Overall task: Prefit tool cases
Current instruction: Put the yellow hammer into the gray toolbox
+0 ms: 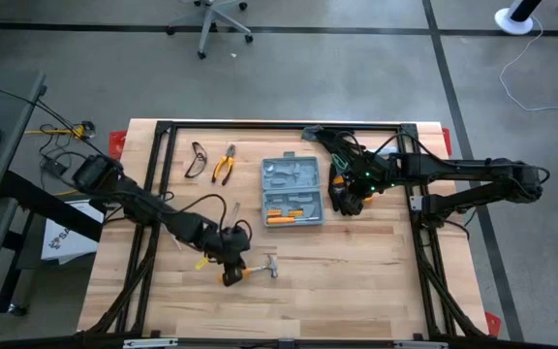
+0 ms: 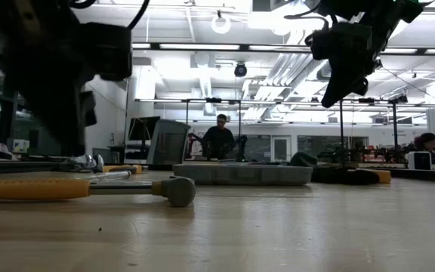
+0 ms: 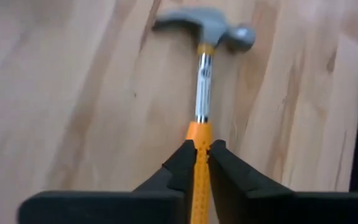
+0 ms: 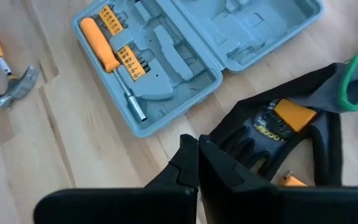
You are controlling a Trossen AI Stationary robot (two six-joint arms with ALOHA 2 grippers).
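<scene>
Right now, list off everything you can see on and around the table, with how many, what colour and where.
tool case: one, grey-blue, lying open at the table's middle, an orange-handled screwdriver and bits in its recesses
hammer: one, orange handle with grey head, flat on the table toward the left arm's side
pliers: one, orange handles, beside the case
safety glasses: one, dark, next to the pliers
work gloves: black and grey, by the case under the right arm; count unclear
office chair: one, grey, on the floor beyond the table
people: two, in the room behind
left gripper: fingers just open, above the hammer's handle
right gripper: fingers shut, over the gloves
</scene>
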